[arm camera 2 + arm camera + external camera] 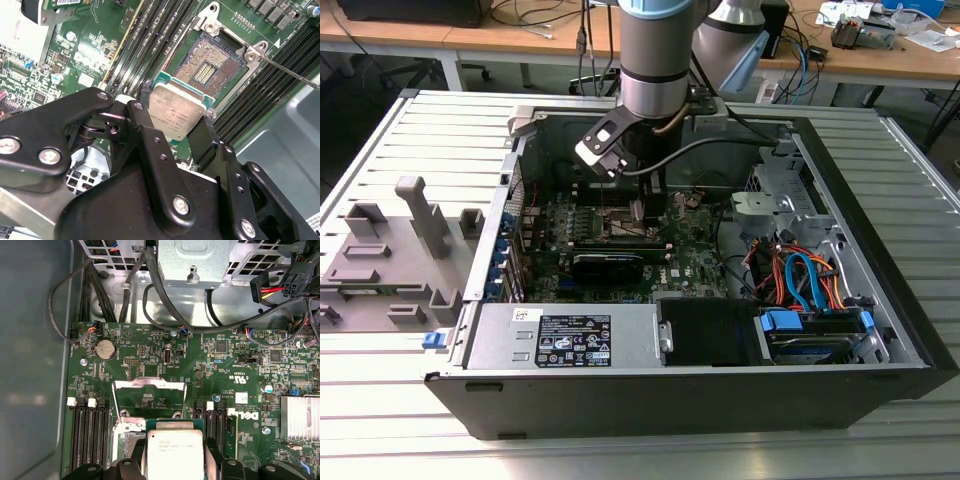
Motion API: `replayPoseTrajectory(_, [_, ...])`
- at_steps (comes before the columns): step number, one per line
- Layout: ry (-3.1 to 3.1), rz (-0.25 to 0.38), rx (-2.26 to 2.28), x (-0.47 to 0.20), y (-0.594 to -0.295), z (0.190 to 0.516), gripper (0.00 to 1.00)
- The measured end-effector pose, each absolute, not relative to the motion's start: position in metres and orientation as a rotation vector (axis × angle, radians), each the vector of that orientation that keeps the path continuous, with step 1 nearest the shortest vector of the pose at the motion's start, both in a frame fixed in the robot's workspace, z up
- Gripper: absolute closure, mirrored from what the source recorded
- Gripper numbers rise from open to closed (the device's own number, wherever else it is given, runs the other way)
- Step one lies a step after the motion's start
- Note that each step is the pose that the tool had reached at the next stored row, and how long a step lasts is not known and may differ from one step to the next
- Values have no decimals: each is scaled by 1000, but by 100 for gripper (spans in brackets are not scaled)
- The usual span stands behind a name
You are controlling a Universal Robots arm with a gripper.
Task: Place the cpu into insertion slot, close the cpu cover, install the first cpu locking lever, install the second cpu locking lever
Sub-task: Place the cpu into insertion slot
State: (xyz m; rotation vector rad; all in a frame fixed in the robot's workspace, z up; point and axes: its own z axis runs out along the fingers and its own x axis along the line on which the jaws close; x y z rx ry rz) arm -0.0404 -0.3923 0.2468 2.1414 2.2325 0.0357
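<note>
One gripper [175, 127], two fingers clamped on opposite edges of one cpu [179, 107], silver top up. Cpu sits at the edge of one insertion slot [210, 65], pins bare, not seated. One cpu cover [150, 383] is flipped up off the socket in the first wrist view. One thin lever rod [292, 74] sticks out beside the slot. Black memory slots [150, 45] crowd both sides, all inside one open computer case [670, 400].
</note>
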Motion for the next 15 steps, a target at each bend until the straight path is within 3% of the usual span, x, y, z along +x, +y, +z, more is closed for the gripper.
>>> replayPoseTrajectory(15, [2232,36,2142,-44,-391,246,45])
